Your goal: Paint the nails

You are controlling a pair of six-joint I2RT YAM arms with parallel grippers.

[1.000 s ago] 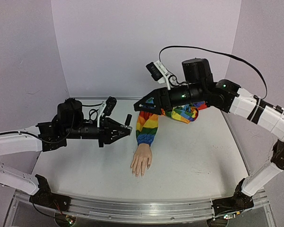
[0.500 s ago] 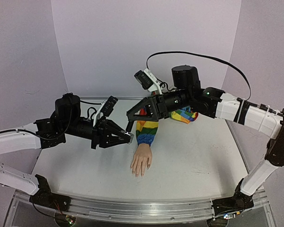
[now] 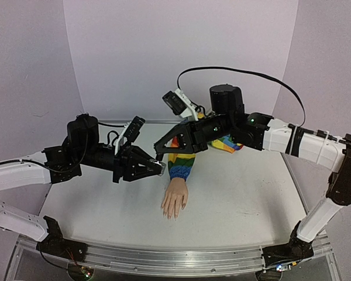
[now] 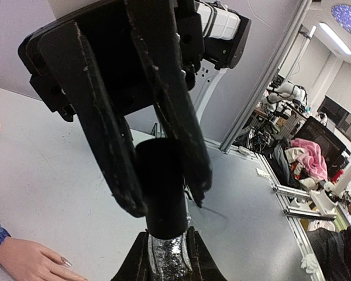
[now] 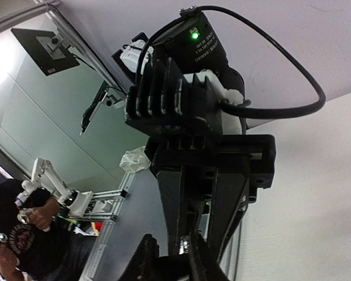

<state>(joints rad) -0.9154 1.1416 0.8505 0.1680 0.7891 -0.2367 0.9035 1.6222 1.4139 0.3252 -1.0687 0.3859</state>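
In the top view my left gripper (image 3: 158, 168) is shut on a small glittery bottle (image 4: 170, 256), held in the air left of the rainbow sleeve (image 3: 182, 159). My right gripper (image 3: 158, 154) reaches in from the right. Its fingers (image 4: 108, 149) press both sides of the bottle's black cap (image 4: 162, 190). The right wrist view shows my left gripper facing the right gripper's fingers (image 5: 193, 199). The mannequin hand (image 3: 175, 199) lies palm down on the table below both grippers. Its nails (image 3: 171, 215) point toward the near edge, and one nail (image 4: 65, 263) shows in the left wrist view.
The sleeve's bunched far end (image 3: 229, 142) lies behind the right arm. The white table (image 3: 245, 193) ends in a metal rail (image 3: 164, 259) at the near edge. Pale walls close in the back and both sides.
My right arm swung left and down to the bottle, and its jaws went from wide open to closed on the cap. My left gripper dipped slightly, still holding the bottle.
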